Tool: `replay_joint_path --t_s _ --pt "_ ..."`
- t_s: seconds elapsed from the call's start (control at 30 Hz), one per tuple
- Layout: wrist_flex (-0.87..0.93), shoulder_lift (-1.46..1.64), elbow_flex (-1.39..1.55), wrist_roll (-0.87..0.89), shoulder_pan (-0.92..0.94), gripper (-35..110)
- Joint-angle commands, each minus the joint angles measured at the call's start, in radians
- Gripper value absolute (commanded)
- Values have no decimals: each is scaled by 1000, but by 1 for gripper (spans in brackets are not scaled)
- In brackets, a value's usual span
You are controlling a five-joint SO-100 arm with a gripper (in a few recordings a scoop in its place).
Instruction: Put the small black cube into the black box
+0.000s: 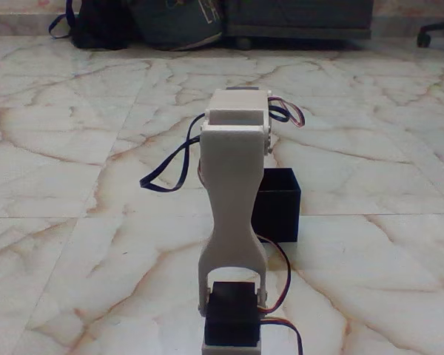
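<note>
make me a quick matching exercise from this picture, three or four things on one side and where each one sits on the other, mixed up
Things:
1. black box
2. white arm
3. dark bags
4. chair base

Places in the fixed view:
A. top right corner
B. centre, rising from the bottom edge
C. along the top, left of centre
D. on the marble floor, just right of the arm

Pairs: 1-D, 2-B, 3-C, 4-A

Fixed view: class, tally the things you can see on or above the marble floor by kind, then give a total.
Black box: 1
White robot arm: 1
Bags at the far wall: 2
Total: 4
</note>
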Motion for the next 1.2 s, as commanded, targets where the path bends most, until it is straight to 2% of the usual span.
replay_joint_path --t_s 0.0,0.33,0.47,0.7,1.0,1.17 --pt "-15 169 137 -3 -6 6" --pt "-35 634 689 3 -14 6" --pt "-104 765 887 -5 6 6" --pt "-296 913 1216 -52 25 6" --pt "-581 920 1494 -75 44 6" --pt "-405 919 1499 -146 83 5"
